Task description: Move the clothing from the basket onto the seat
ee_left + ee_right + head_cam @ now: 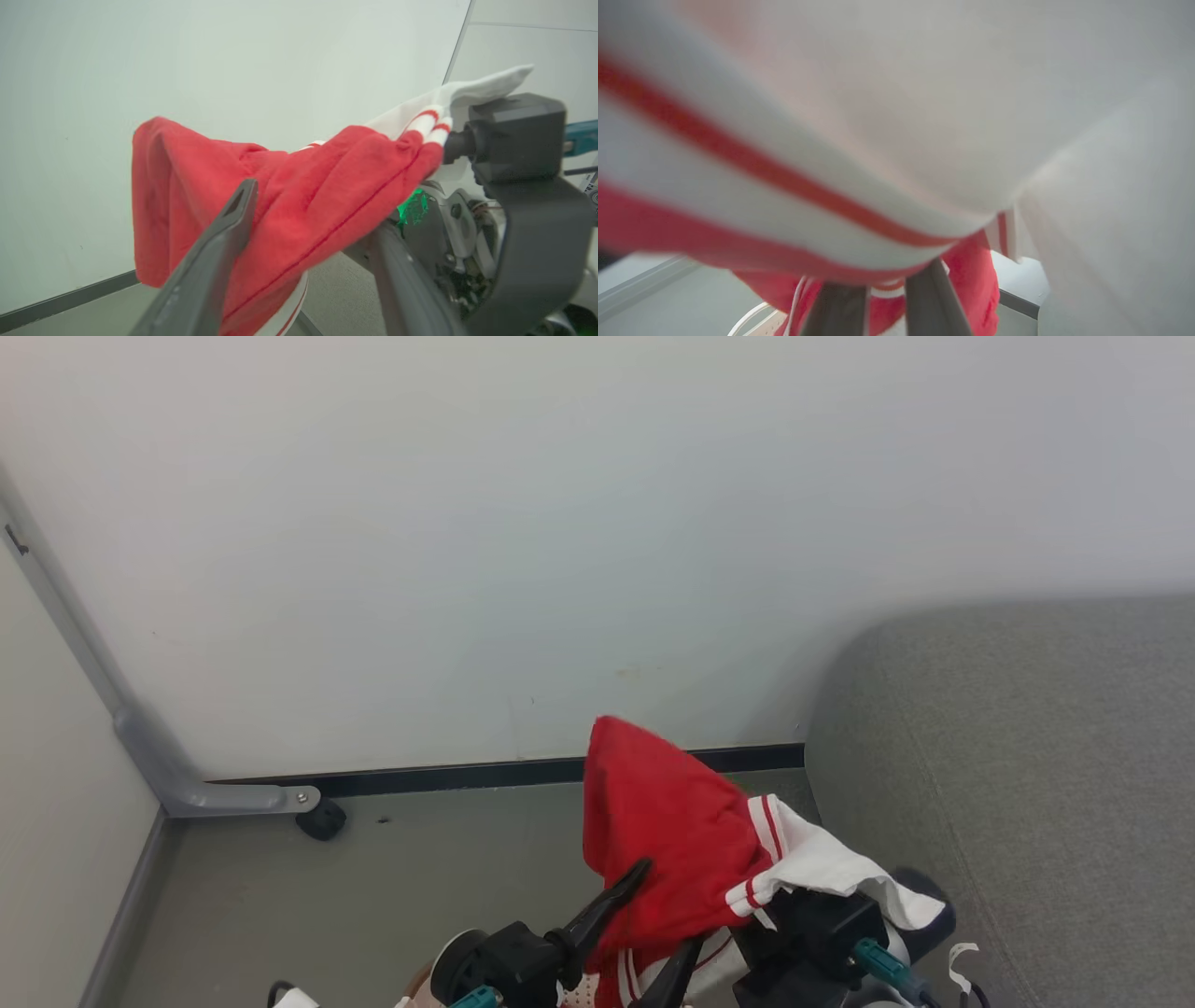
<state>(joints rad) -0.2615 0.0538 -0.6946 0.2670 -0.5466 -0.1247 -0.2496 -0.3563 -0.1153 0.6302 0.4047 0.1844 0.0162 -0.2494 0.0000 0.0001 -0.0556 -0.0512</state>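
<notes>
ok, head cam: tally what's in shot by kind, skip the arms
clothing, red-and-white, lifted: 1
seat, grey: 1
caster wheel, black: 1
basket: 1
Total: 4

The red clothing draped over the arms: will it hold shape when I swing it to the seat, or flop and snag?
Likely floppy: the clothing folds and sags across the spread fingers of the left gripper. Probably light, as one end bunches upward loosely. It may snag rather than slide off: its white panel lies draped over the body of the right gripper.
</notes>
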